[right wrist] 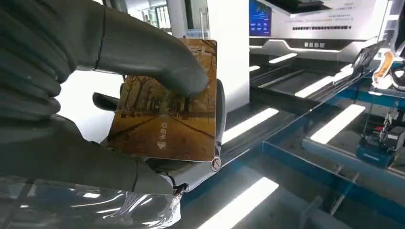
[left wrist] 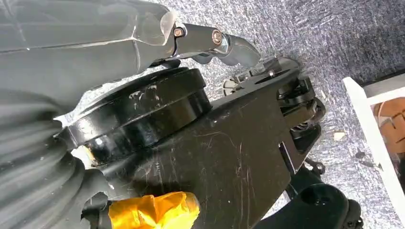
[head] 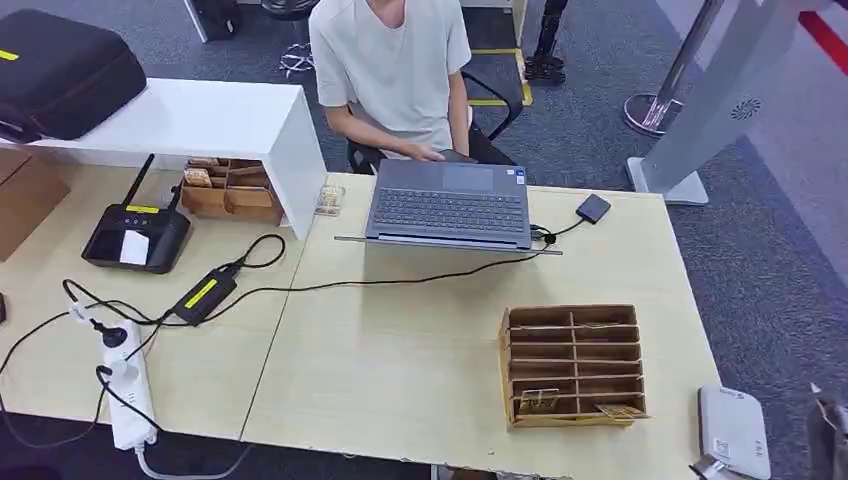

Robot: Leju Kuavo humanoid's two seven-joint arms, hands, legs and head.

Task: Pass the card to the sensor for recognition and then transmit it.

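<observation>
The right hand (right wrist: 143,95) is pinching the card (right wrist: 167,112) (printed with a tree-lined avenue) between thumb and fingers, raised off the table (head: 400,370). The white sensor (head: 733,430) is lying just beside the wooden card rack (head: 572,365). The left hand (left wrist: 210,43) is not clenched.

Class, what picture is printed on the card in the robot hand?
A golden-brown tree-lined path on the card, best seen in the right wrist view.
</observation>
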